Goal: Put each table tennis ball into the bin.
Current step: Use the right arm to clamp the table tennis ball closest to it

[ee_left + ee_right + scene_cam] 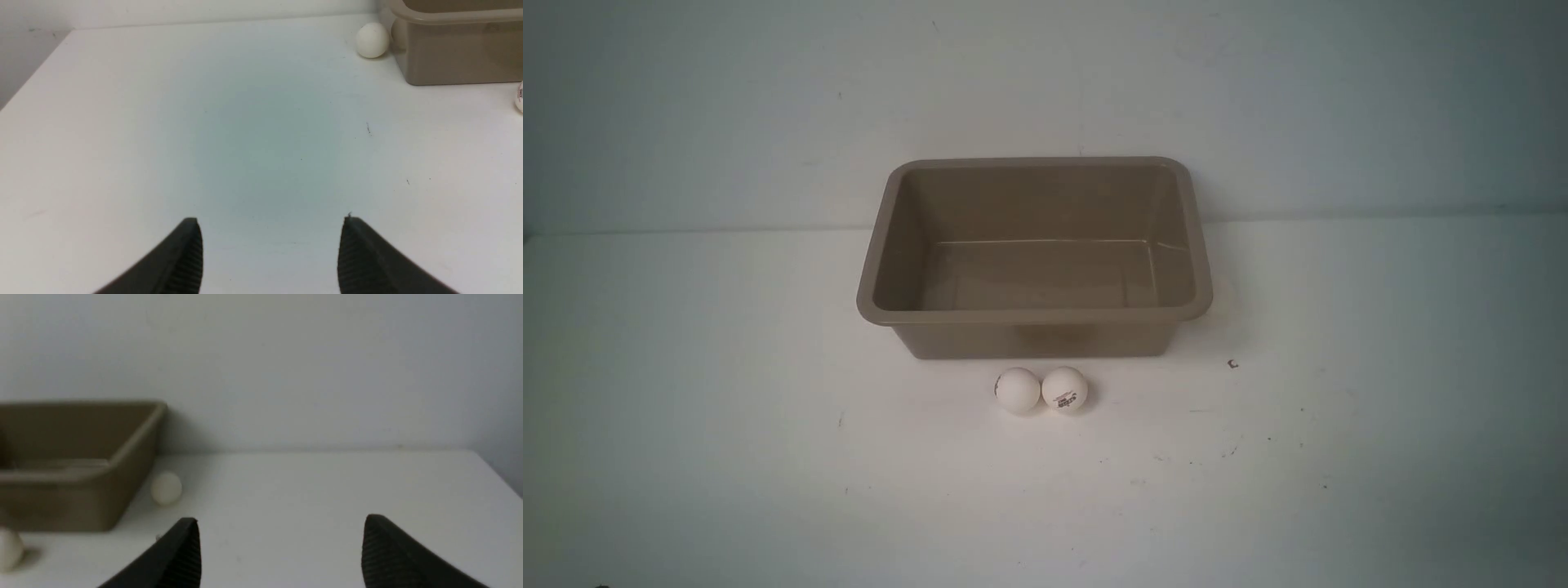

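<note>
The taupe bin [1029, 317] stands at mid-table and looks empty inside. Two white table tennis balls lie touching just in front of it, a plain one [1018, 389] and one with a dark logo [1065, 389]. In the left wrist view a third ball [372, 39] lies beside the bin's wall [461, 57], and part of a front ball [519, 96] shows at the edge. In the right wrist view a fourth ball [166, 488] lies beside the bin's other side [61, 506]. My left gripper [271, 224] and right gripper [282, 522] are open and empty, well short of the balls. Neither shows in the front view.
The white table [768, 457] ends at a pale wall behind the bin. Its left edge [36, 69] shows in the left wrist view and its right edge [496, 473] in the right wrist view. Another ball [8, 549] sits at the frame's edge in front of the bin.
</note>
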Motion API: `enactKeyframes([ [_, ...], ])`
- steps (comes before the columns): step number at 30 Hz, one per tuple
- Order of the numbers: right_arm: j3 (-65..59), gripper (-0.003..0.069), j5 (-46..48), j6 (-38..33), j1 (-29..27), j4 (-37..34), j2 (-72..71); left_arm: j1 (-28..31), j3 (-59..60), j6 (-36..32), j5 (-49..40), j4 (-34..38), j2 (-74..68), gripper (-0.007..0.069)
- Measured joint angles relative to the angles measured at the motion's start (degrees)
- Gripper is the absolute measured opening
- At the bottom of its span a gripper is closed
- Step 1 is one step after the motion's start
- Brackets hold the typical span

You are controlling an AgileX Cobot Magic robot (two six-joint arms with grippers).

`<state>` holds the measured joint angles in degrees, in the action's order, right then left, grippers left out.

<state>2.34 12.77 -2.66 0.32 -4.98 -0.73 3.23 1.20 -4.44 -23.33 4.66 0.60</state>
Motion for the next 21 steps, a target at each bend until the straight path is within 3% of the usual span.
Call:
enactKeyframes([
  [11, 22.27, 0.0482, 13.95, 0.43, 0.00, -3.20, 0.00, 0.00, 0.00, 0.00, 0.00, 0.00, 0.00, 0.0405],
  [21, 24.07, 0.0482, 14.07, 0.47, 0.00, -7.04, 0.00, 0.00, 0.00, 0.00, 0.00, 0.00, 0.00, 0.0405],
])
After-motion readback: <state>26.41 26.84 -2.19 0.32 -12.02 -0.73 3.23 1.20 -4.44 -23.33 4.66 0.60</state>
